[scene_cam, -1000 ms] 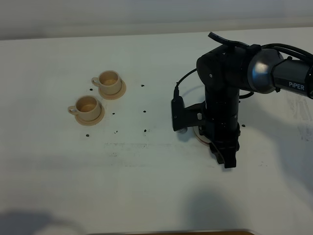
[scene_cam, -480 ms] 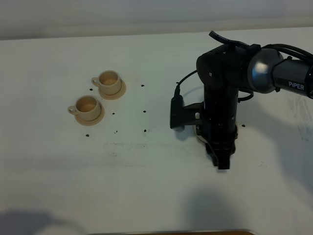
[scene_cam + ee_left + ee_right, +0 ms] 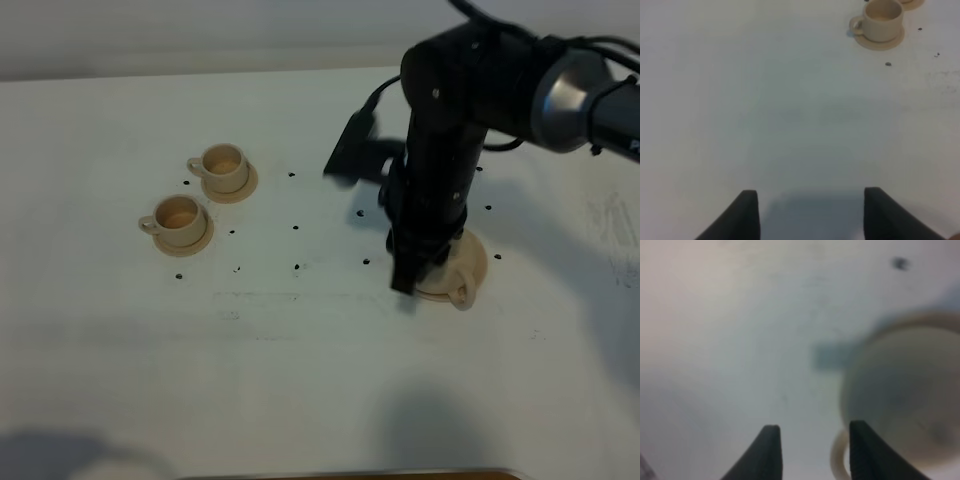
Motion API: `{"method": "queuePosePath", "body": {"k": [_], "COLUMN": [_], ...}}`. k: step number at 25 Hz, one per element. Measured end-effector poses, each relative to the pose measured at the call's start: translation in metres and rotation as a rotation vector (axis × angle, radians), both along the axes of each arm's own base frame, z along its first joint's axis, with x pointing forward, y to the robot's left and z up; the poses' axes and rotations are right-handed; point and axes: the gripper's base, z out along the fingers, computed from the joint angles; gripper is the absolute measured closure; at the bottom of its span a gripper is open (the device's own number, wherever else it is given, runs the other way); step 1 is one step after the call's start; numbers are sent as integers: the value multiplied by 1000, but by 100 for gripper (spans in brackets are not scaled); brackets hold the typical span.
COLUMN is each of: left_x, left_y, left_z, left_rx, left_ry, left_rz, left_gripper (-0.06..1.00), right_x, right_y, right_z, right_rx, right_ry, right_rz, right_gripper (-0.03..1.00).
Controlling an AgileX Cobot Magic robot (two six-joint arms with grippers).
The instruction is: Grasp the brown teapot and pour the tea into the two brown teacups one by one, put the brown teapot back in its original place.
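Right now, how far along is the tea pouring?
The brown teapot sits on its coaster, ungripped; the right gripper is open beside it, the left gripper open too. Nothing is in hand. I cannot tell whether the far teacup or near teacup holds tea, so pouring may remain.

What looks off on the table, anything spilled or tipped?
Only small dark specks scattered on the table around the far teacup, the near teacup and the brown teapot; I cannot tell what they are. Both cups stand upright on their saucers, and the teapot sits on its coaster. No puddle shows.
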Motion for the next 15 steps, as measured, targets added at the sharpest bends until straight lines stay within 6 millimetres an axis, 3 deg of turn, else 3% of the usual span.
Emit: {"method": "queuePosePath", "body": {"k": [7, 15], "left_x": [0, 0], "left_y": [0, 0], "left_z": [0, 0], "left_rx": [0, 1], "left_ry": [-3, -5], "left_rz": [0, 0], "left_gripper": [42, 42], "right_x": [7, -6], "right_y": [-13, -24], "right_z": [10, 14], "right_rx": [-52, -71], "right_ry": [-88, -95], "right_rz": [-608, -710], "right_gripper": [66, 66]}}
